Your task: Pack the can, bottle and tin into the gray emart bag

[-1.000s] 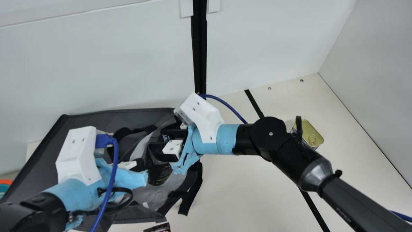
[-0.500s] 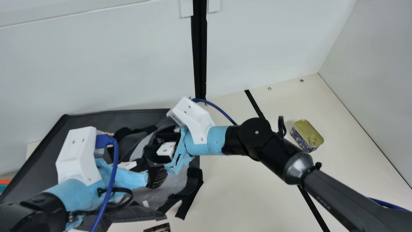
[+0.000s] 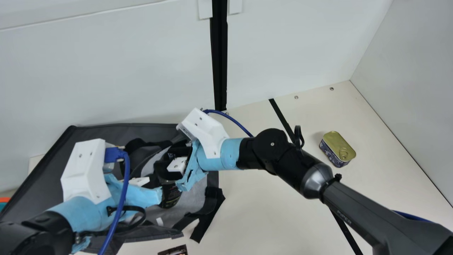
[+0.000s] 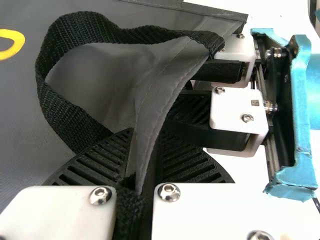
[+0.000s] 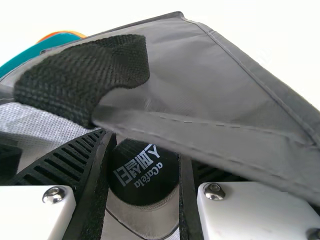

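Main view: You see the gray bag (image 3: 39, 180) spread on the worktop (image 3: 269, 212), with black straps (image 3: 208, 216) trailing from its near right side. Your left tool (image 3: 154, 181) is at the bag's opening. Your right tool (image 3: 165, 163) is just beside it, closed around the bottle (image 3: 171, 197), over the bag's light gray part. The tin (image 3: 338, 145) rests on the worktop, well apart from the bag, its pull-ring lid facing up. A dark printed packet (image 3: 173, 250) is at the near edge, and an orange and teal object (image 3: 4, 204) is at the left edge.

Left wrist view: Your left tool (image 4: 146, 155) is clamped on the bag's fabric edge, with a black handle (image 4: 70, 117) looping beside it.

Right wrist view: Your right tool (image 5: 144, 167) grips the bottle between its two fingers, the printed black cap facing this camera. The bag's stitched edge passes over the cap's rim.
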`<state>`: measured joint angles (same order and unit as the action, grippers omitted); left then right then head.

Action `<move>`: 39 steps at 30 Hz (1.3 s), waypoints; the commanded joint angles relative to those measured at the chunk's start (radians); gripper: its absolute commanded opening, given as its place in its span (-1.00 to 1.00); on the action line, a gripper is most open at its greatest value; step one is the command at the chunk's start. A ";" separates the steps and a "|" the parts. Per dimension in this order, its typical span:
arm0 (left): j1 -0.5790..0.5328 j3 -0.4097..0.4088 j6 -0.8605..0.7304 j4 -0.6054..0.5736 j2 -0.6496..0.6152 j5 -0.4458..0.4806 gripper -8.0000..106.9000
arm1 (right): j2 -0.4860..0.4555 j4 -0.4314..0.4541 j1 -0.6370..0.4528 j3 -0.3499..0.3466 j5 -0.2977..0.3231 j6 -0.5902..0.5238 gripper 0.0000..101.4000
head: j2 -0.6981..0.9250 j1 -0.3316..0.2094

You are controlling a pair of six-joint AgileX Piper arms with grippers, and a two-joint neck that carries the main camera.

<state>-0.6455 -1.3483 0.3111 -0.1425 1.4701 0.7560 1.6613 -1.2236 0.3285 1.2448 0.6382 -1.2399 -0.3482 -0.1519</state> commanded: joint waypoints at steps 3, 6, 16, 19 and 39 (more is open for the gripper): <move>0.000 0.000 0.000 0.000 0.000 0.000 -0.68 | 0.001 0.017 0.000 0.007 -0.002 0.009 -0.34 | -0.001 -0.023; 0.000 0.000 0.000 0.000 0.000 0.000 -0.68 | 0.002 0.029 0.000 0.012 -0.002 0.017 -0.14 | -0.001 -0.023; 0.000 0.000 0.000 0.000 0.000 0.000 -0.68 | -0.009 0.059 -0.013 0.015 0.004 0.033 0.52 | -0.001 -0.023; 0.000 0.000 0.000 0.000 0.000 0.000 -0.68 | -0.015 0.067 -0.018 0.015 0.006 0.036 0.71 | -0.001 -0.023; 0.000 0.000 0.000 0.000 0.000 0.000 -0.68 | -0.096 0.115 -0.078 0.003 0.055 0.072 0.79 | -0.001 -0.023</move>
<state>-0.6455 -1.3483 0.3111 -0.1425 1.4701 0.7560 1.5685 -1.1077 0.2539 1.2496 0.6937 -1.1666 -0.3482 -0.1519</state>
